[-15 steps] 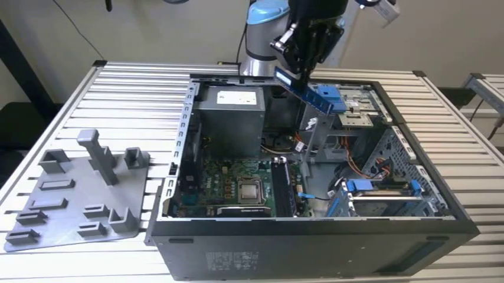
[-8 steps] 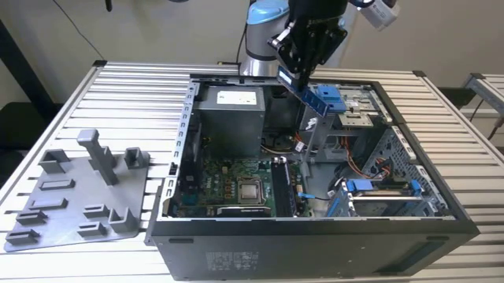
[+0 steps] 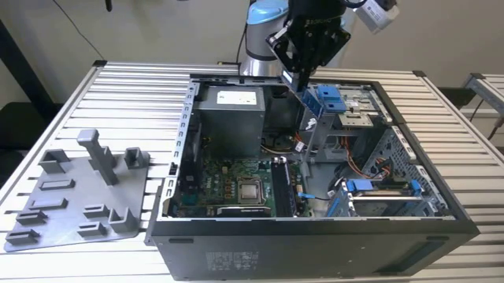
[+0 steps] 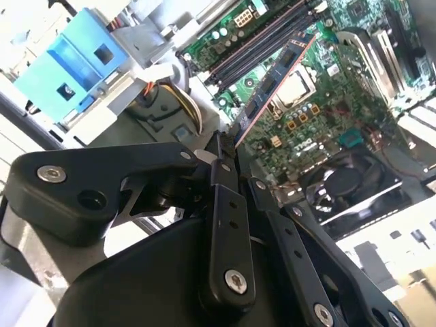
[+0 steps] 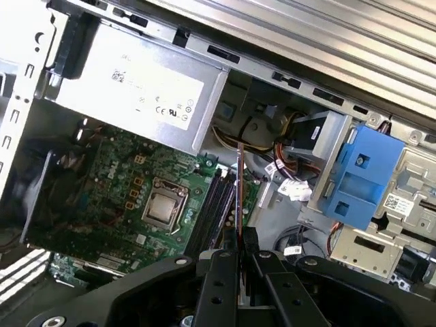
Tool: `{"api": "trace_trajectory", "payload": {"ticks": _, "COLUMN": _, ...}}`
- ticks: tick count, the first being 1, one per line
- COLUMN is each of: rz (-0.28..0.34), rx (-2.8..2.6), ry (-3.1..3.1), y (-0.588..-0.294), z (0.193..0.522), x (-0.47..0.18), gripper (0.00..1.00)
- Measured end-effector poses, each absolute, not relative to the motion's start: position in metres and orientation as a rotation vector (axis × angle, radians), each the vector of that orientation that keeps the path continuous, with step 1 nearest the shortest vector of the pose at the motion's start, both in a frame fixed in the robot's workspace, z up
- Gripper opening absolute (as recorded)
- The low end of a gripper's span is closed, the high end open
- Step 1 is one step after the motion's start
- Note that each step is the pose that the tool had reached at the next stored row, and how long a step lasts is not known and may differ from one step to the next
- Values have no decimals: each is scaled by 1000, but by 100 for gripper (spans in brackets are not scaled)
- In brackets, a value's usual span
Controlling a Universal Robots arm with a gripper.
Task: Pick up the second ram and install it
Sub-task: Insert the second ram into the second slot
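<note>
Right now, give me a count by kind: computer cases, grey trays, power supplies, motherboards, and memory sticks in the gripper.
Open computer case: 1
Grey plastic tray: 1
Power supply: 1
Green motherboard: 1
Second ram, clamped in the gripper: 1
Total: 5

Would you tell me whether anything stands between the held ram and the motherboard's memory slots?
Nothing visible does. The gripper holds the second ram over the open case, and the memory slots lie uncovered beneath it in both wrist views.
</note>
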State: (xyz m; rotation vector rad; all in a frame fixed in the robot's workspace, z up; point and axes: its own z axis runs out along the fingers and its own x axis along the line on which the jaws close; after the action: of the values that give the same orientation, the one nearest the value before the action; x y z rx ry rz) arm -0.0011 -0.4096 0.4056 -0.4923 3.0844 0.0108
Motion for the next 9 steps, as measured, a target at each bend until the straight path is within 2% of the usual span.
{"api": "trace_trajectory", "payload": {"ticks": 9, "rz": 8, "rx": -238, "ry": 3114, "y": -410, "z": 405, "x": -1, "gripper": 14}}
